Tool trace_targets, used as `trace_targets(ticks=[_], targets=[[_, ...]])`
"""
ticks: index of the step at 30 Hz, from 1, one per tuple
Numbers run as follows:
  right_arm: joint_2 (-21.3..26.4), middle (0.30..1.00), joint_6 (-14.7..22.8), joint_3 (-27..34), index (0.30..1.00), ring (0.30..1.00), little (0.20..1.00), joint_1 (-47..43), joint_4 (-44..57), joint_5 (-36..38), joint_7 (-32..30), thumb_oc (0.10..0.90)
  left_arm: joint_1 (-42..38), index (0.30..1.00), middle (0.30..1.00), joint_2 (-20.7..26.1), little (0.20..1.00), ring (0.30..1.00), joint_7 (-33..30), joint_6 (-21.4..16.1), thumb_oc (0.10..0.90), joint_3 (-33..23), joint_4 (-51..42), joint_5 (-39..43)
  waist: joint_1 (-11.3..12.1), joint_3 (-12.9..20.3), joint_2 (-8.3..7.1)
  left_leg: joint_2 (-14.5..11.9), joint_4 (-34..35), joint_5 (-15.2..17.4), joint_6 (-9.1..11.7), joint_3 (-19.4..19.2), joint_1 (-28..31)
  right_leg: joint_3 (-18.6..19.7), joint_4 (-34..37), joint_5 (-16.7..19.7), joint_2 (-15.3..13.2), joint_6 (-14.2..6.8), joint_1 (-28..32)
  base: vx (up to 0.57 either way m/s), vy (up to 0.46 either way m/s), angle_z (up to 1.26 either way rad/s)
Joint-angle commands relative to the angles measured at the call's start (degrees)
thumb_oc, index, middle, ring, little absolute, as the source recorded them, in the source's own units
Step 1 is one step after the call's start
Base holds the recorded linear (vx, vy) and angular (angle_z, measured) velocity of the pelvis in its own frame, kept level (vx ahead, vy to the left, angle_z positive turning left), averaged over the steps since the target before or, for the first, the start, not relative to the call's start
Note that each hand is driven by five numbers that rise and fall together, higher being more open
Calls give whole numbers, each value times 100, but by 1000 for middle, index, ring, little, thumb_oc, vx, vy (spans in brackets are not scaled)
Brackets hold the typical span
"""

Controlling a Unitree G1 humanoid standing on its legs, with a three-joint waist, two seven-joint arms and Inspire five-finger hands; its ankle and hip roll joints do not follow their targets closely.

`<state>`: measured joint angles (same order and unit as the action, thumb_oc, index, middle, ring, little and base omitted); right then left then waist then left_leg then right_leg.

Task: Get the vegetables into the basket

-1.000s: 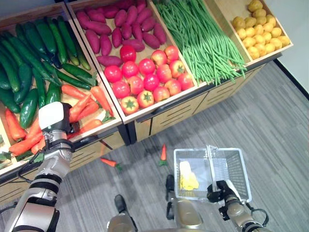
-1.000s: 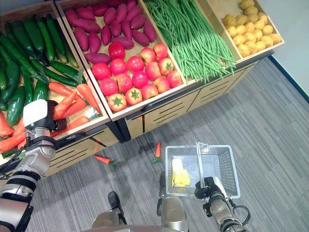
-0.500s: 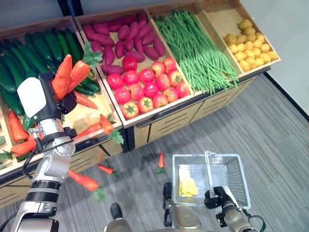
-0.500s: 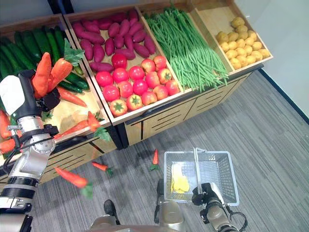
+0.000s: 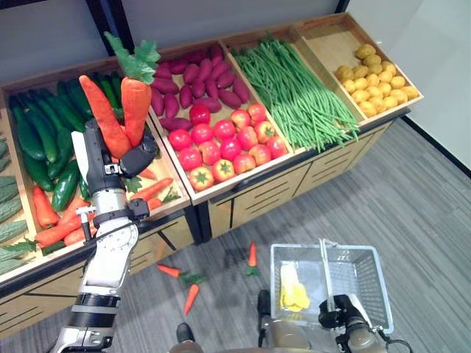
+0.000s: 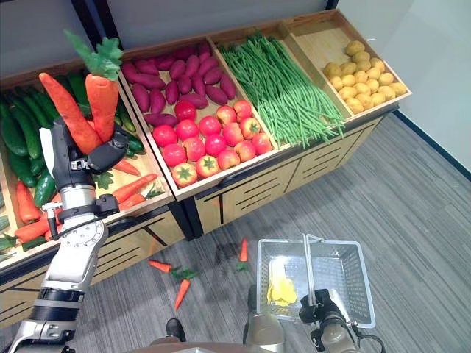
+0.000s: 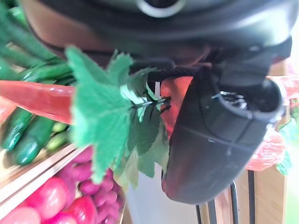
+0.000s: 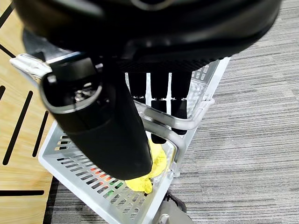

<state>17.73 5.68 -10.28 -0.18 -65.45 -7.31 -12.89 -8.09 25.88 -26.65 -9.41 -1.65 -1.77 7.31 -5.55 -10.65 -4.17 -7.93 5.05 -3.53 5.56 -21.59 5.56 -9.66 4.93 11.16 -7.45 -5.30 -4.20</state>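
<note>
nearest, the right hand (image 8: 112, 116) is curled round the handle (image 8: 161, 119) of the wire basket (image 5: 368, 294), which hangs low over the grey floor with something yellow (image 5: 293, 290) lying in it. nothing about that grip or the basket's load looks different from a second ago.

on the floor (image 5: 427, 191) in front of the stand there are now three loose carrots (image 5: 190, 296) where there were two; one of them was in mid-fall half a second back and has landed beside the others, well apart from the basket.

further out, the left hand (image 5: 121, 158) has come up out of the carrot bin (image 5: 158, 209) and is raised high, clenched on two carrots (image 5: 121, 110), one with its leafy top uppermost, the other tip up. a second ago it was down among the carrots in the bin.

so the pick worked, but it spilled a carrot. the two held carrots have yet to cross to the basket, and the fallen ones probably need collecting too.

behind lie the cucumbers (image 5: 33, 140), tomatoes (image 5: 221, 143) and green beans (image 5: 298, 88).
</note>
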Motion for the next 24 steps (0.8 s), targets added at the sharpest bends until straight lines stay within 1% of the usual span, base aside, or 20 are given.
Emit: trace_targets(ticks=[1,5,7,8,9,10,11,13,14,15,16,17,18,19,20,21,22,23,24], targets=[[367,300,1,-13,300,300,300,164,-102,-65,-16,400,-62,300,300,304,300,300,553,-713,400,-216,-842,268,28,-25,-52,68,-5,508,7,289,222,-13,-194,-476,-260,-449,236,0,0,0],[349,300,15,6,300,300,300,210,-101,-37,17,400,65,300,300,379,300,300,718,-677,400,-193,-964,233,36,-31,-52,70,-40,512,3,256,303,16,-205,-509,-238,-430,283,0,0,0],[352,300,36,29,300,300,300,215,-111,5,27,400,72,300,300,442,300,300,767,-674,400,-177,-1018,165,39,-64,-79,55,-264,581,9,231,250,45,-240,-525,-245,-417,296,-14,-21,-7],[384,300,53,61,300,300,300,213,-31,41,28,400,42,300,300,546,300,300,838,-649,400,-140,-1109,48,19,-145,-112,37,-686,771,22,242,99,87,-328,-560,-271,-413,298,-73,-15,-10],[390,300,71,44,300,300,300,206,-7,74,24,400,-25,300,300,561,300,300,852,-676,400,-68,-1109,91,14,-185,-153,34,-896,798,23,262,-71,131,-386,-546,-302,-396,238,-69,-6,-10],[387,300,71,51,300,300,300,204,-7,76,25,400,-42,300,300,566,300,300,851,-684,400,-59,-1094,94,17,-177,-154,25,-962,829,21,268,-121,132,-404,-551,-304,-395,210,-106,53,-11],[402,300,61,70,300,300,300,207,-27,112,19,400,-141,300,300,596,300,300,928,-705,400,55,-1100,135,-18,-232,-159,38,-1093,902,-12,251,-214,211,-530,-557,-337,-408,115,-86,94,-10],[387,300,57,100,300,300,300,248,0,103,32,400,-180,300,300,635,300,300,984,-709,400,143,-1141,123,-99,-284,-157,110,-1093,939,-82,176,-228,322,-644,-481,-375,-468,-26,-88,111,-12],[385,300,56,102,300,300,300,248,1,103,32,400,-187,300,300,636,300,300,984,-713,400,146,-1133,123,-83,-277,-162,118,-1086,937,-88,159,-231,343,-657,-482,-380,-473,-48,-107,169,-17],[373,300,40,140,300,300,300,296,16,95,39,400,-243,300,300,659,300,300,1031,-725,400,213,-1182,121,-182,-345,-166,238,-951,972,-161,36,-173,475,-677,-192,-463,-638,-209,-85,125,-22],[370,300,39,139,300,300,300,292,18,96,40,400,-247,300,300,664,300,300,1031,-727,400,211,-1179,121,-172,-333,-185,257,-932,933,-166,19,-192,495,-666,-161,-475,-634,-240,-134,191,-27],[355,300,37,179,300,300,300,300,39,114,27,400,-265,300,300,659,300,300,1042,-755,400,260,-1195,137,-252,-375,-209,314,-888,960,-192,-85,-176,555,-696,97,-548,-774,-366,-195,90,-38],[297,300,20,129,300,300,300,266,121,100,42,400,-350,300,300,709,300,300,1003,-791,400,288,-1145,131,-260,-421,-213,267,-892,904,-237,-239,-290,634,-871,97,-544,-824,-594,-232,105,-53],[276,300,26,103,300,300,300,264,108,117,55,400,-381,300,300,725,300,300,992,-799,400,306,-1121,116,-242,-431,-192,218,-909,888,-258,-292,-334,573,-981,-27,-520,-783,-627,-237,56,-64],[263,300,26,92,300,300,300,239,79,136,41,400,-414,300,300,724,300,300,987,-804,400,351,-1115,160,-199,-440,-167,154,-924,859,-295,-380,-380,412,-1247,-168,-522,-741,-665,-106,31,-69],[262,300,27,95,300,300,300,237,77,136,41,400,-420,300,300,725,300,300,986,-806,400,355,-1110,161,-193,-440,-168,153,-929,864,-294,-383,-383,418,-1274,-185,-522,-739,-681,-98,32,-72],[251,300,26,85,300,300,300,229,49,145,29,400,-434,300,300,729,300,300,985,-805,400,360,-1100,189,-157,-446,-140,108,-922,828,-306,-452,-413,265,-1412,-354,-528,-668,-650,-66,63,-67],[244,300,4,93,300,300,300,250,15,137,4,400,-416,300,300,754,300,300,970,-783,400,307,-1178,230,-21,-410,-44,6,-875,878,-292,-564,-373,-233,-1830,-783,-635,-596,-503,-97,60,-48],[255,300,-2,89,300,300,300,255,4,120,-8,400,-408,300,300,762,300,300,947,-794,400,271,-1256,246,33,-389,-42,-38,-867,825,-290,-695,-359,-462,-1989,-897,-671,-569,-400,-64,19,-46]])
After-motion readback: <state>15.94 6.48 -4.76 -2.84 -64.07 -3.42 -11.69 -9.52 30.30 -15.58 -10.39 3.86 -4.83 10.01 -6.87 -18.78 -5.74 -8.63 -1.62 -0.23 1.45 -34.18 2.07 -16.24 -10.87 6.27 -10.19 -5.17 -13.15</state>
